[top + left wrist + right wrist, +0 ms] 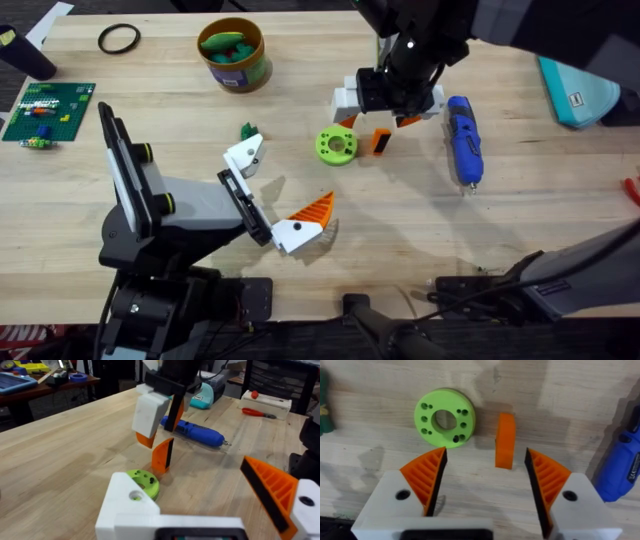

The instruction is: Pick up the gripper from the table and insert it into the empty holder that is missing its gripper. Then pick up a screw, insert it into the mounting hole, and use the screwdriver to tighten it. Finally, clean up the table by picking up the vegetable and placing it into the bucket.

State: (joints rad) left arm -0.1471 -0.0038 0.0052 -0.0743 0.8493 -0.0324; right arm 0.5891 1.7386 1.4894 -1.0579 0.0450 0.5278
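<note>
One orange gripper (504, 441) stands on edge beside blue screwdriver (620, 467).

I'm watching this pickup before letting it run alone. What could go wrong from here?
The orange gripper stands on edge between the right tool's open fingers, nearer one finger; an uneven close could tip it or push it away. The green disc lies close beside it and might get nudged. The left tool is missing one orange pad, so a tilted grasp would probably complicate insertion.
</note>
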